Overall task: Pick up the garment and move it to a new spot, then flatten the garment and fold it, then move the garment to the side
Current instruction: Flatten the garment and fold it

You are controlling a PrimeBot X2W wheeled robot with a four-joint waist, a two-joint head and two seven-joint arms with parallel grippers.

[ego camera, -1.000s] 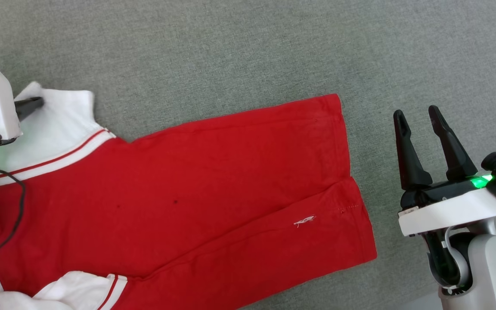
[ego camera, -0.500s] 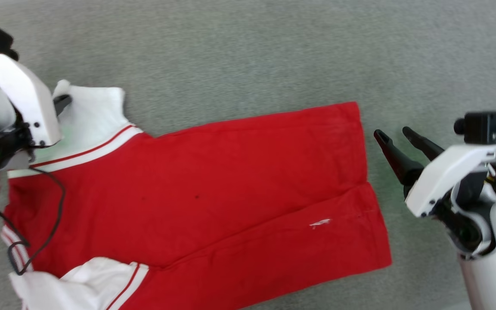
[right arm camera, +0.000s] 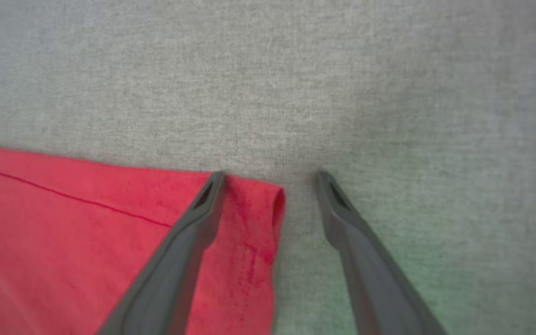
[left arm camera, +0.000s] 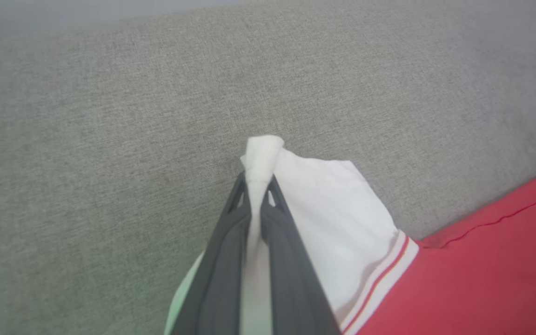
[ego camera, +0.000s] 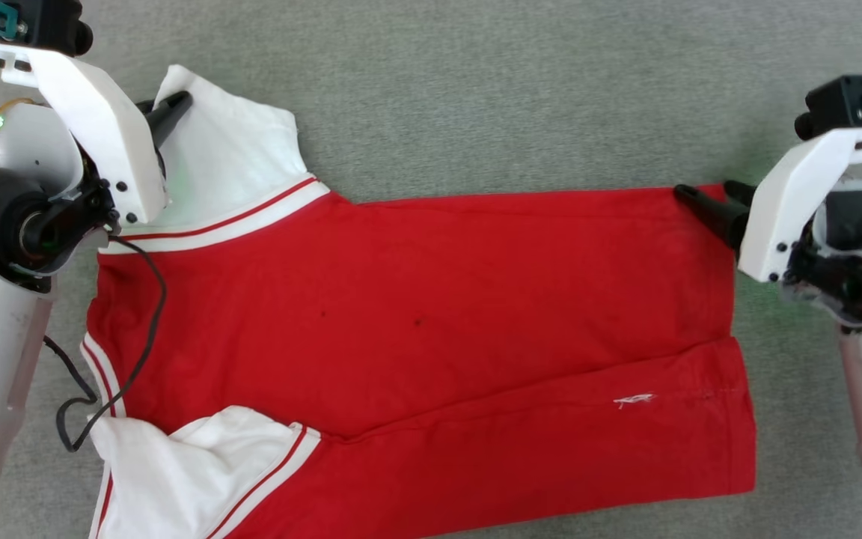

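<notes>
The left pincer (left arm camera: 255, 186) is clamped tight on a pinch of the white short sleeve (ego camera: 229, 157), and a tuft of cloth pokes out past its dark tips. The right pincer (right arm camera: 270, 176) stands spread wide at the far hem corner (right arm camera: 268, 209). One finger (right arm camera: 193, 223) lies over red cloth and the other over bare surface, with the rolled corner between them and nothing gripped. Whether the tips touch the cloth I cannot tell. Both work on the soft red jersey-style T-shirt with white sleeves and red-and-white striped bands (ego camera: 416, 299). It lies spread sideways between the two arms, its near edge doubled over in a long flap and its near sleeve rumpled, on a grey woven fabric surface (ego camera: 476, 82). The step in hand looks like taking hold of the far edge at both ends, for a lift or a fold. Next, the right pincer must close on that corner, catching both layers, before the arms move together
</notes>
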